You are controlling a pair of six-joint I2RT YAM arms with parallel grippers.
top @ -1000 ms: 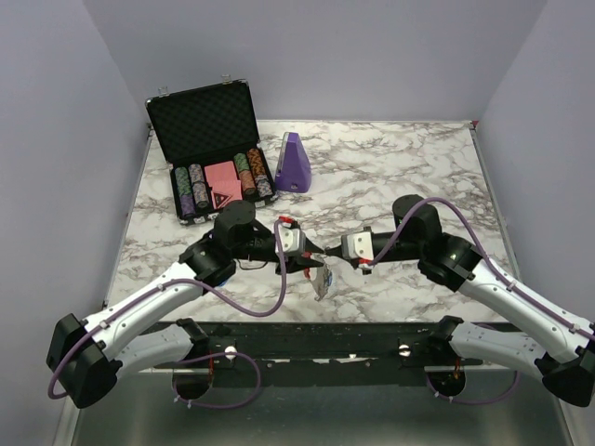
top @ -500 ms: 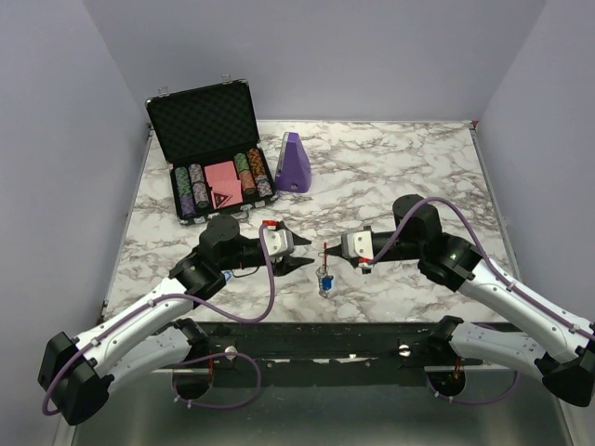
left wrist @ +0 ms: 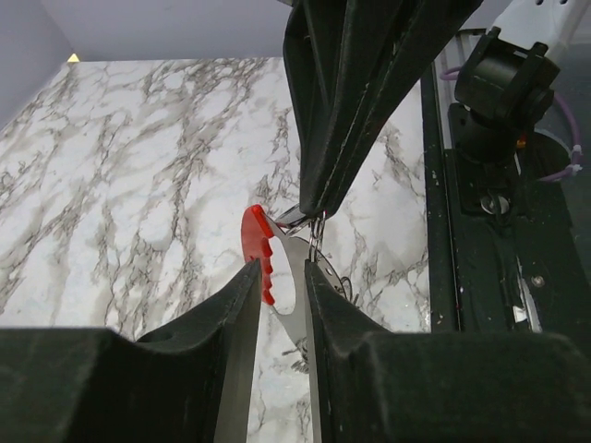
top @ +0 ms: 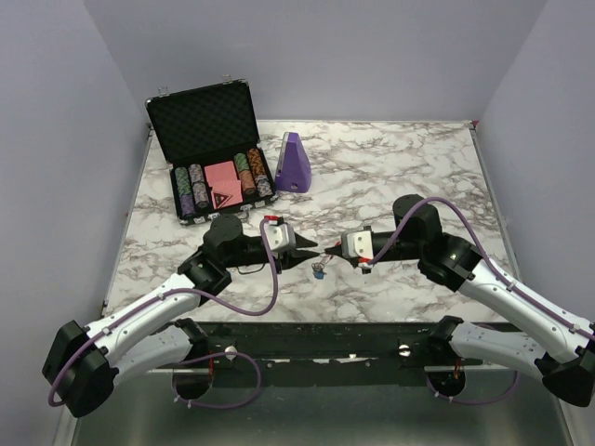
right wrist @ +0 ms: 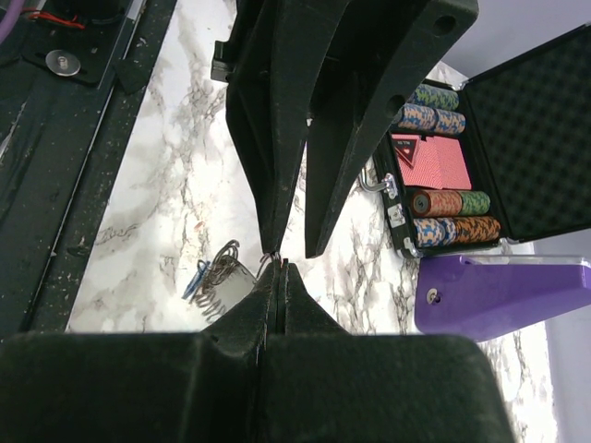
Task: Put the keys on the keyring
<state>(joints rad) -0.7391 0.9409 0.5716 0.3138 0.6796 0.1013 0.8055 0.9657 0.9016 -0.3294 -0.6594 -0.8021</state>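
Note:
The keyring (left wrist: 258,242), a red plastic arc joined to silvery metal, hangs above the table's front middle. My left gripper (left wrist: 282,269) is partly open at it, not yet shut on it. My right gripper (right wrist: 280,265) comes from the opposite side and is shut on the ring's thin metal end, tip to tip with the left gripper (top: 310,251). Under the right gripper (top: 328,253) hang keys (right wrist: 220,277) on wire loops, one with a blue tag (right wrist: 195,278). In the top view the keys (top: 320,270) show as a small cluster.
An open black case (top: 209,116) with poker chips and red cards stands at the back left. A purple wedge-shaped object (top: 294,163) sits just right of it. The table's front edge and black rail (top: 307,336) lie close below the grippers.
Half a second ago my left gripper stood open to the left, and the ring hung from the right gripper alone. It has moved back right and closed only partly. The right arm stayed put.

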